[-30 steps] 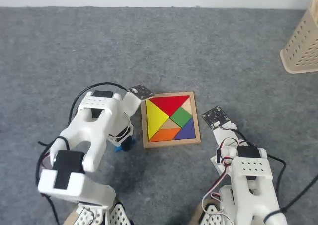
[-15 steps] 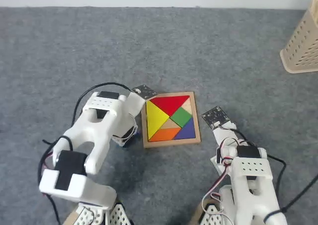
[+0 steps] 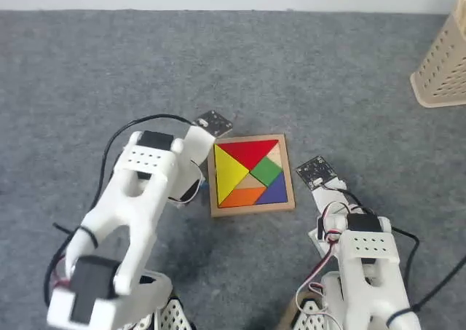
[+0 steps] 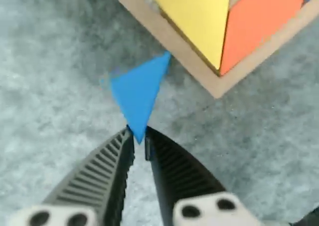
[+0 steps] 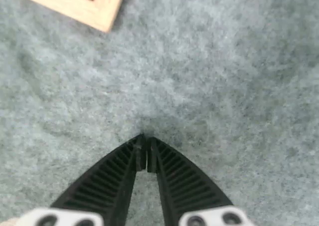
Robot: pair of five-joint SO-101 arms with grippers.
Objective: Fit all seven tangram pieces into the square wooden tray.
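Blue triangle [image 4: 137, 92], edges blurred, pinched by left gripper [image 4: 138, 136].

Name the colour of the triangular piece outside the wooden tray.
Blue. The triangle, gripped by the left tool, shows best in the left wrist view.

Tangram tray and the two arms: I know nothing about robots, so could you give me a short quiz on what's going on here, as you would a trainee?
1. True or false: the blue triangle already lies inside the wooden tray.
2. What is the right pincer holding? A: a red piece. B: nothing. C: the tray's edge.
3. Fill the gap: the left pincer grips the blue triangle by one ____.

Key: 1 false, it is outside, next to the tray's rim. 2 B, it is shut with nothing in it. 3 corner.
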